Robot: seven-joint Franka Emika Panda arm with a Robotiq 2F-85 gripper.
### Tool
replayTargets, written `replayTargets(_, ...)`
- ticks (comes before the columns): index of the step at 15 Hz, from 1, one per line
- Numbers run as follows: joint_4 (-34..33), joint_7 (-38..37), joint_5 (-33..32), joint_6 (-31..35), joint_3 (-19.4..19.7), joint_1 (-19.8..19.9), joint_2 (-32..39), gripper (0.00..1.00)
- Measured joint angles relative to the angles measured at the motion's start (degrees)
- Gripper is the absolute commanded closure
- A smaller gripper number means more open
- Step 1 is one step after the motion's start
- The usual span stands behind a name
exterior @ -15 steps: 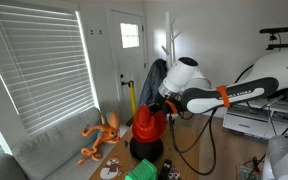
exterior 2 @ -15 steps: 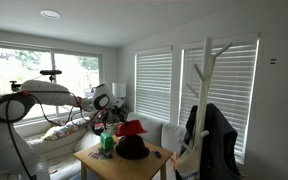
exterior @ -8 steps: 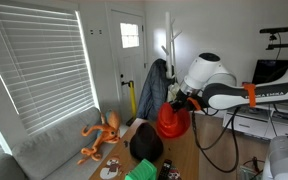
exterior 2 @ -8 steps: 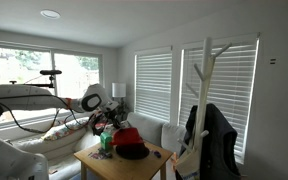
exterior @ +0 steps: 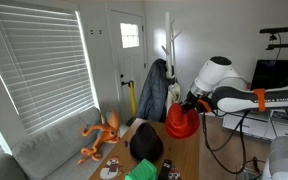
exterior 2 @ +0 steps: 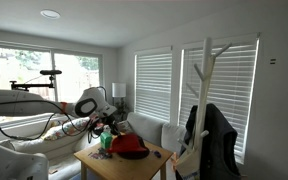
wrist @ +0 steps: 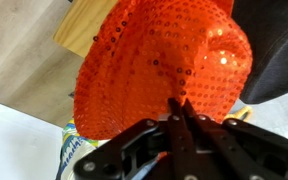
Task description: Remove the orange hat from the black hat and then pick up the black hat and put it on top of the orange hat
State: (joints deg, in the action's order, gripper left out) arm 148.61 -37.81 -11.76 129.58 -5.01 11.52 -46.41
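Beside the black hat (exterior: 146, 146), pincer (wrist: 181, 108) tight on the sequined orange hat (wrist: 154, 60).

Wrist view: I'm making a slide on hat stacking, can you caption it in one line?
The gripper shut on the orange hat, the black hat beside it, wooden table beyond.

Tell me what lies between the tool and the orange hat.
Nothing. In the wrist view the tool is pinched directly on the orange hat, its fingertips closed on the sequined edge with no gap or other object between them.
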Motion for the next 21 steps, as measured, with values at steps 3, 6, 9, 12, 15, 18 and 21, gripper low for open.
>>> replayTargets(3, 0.01, 0.00, 0.15, 0.05, -0.01, 0.14, 0.12, 0.99)
replayTargets(6, 1.49, 0.37, 1.05, 1.70, 1.41, 1.18, 0.71, 0.99)
replayTargets(9, 4.61, 2.74, 2.44, 4.84, 4.82, 2.15, 1.00, 0.99)
replayTargets(12, 7.48, 5.59, 5.03, 7.37, 7.68, 2.59, 1.23, 0.69)
replayTargets(15, 9.35, 7.31, 6.99, 9.70, 9.06, 3.62, 1.53, 0.50)
replayTargets(18, 9.35, 8.54, 9.03, 12.43, 9.41, 4.27, 2.52, 0.30)
replayTargets(21, 9.27, 9.14, 10.24, 14.66, 9.15, 4.23, 3.47, 0.08)
